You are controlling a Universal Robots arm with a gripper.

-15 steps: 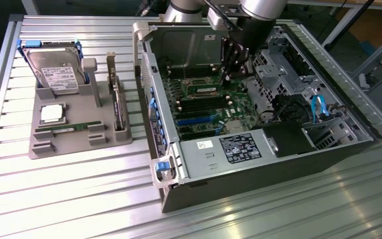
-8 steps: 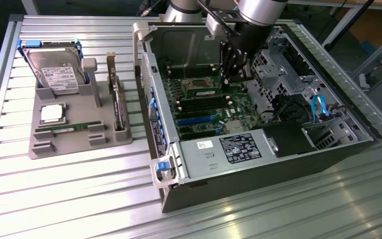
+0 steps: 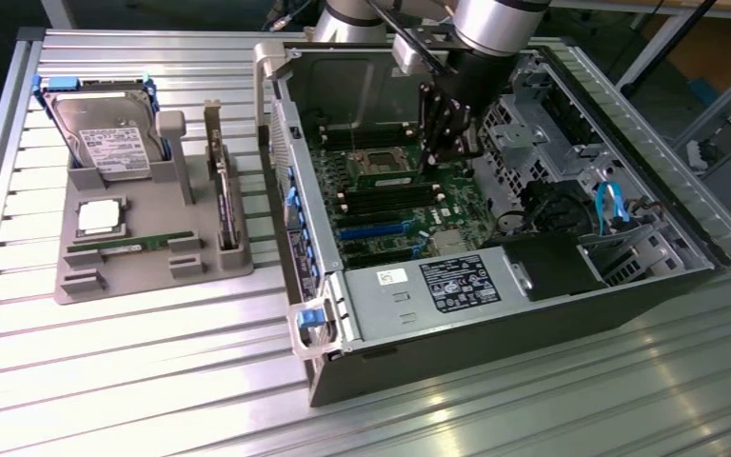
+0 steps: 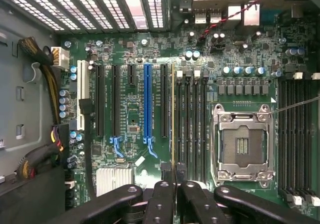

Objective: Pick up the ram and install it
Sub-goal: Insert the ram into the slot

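Reaching down into the case [image 3: 493, 347], jaws pinch the ram [image 4: 173, 124].

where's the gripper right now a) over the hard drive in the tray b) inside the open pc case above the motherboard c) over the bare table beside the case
b: the gripper hangs inside the open pc case over the motherboard, shut on the ram, apart from the hard drive in the tray.
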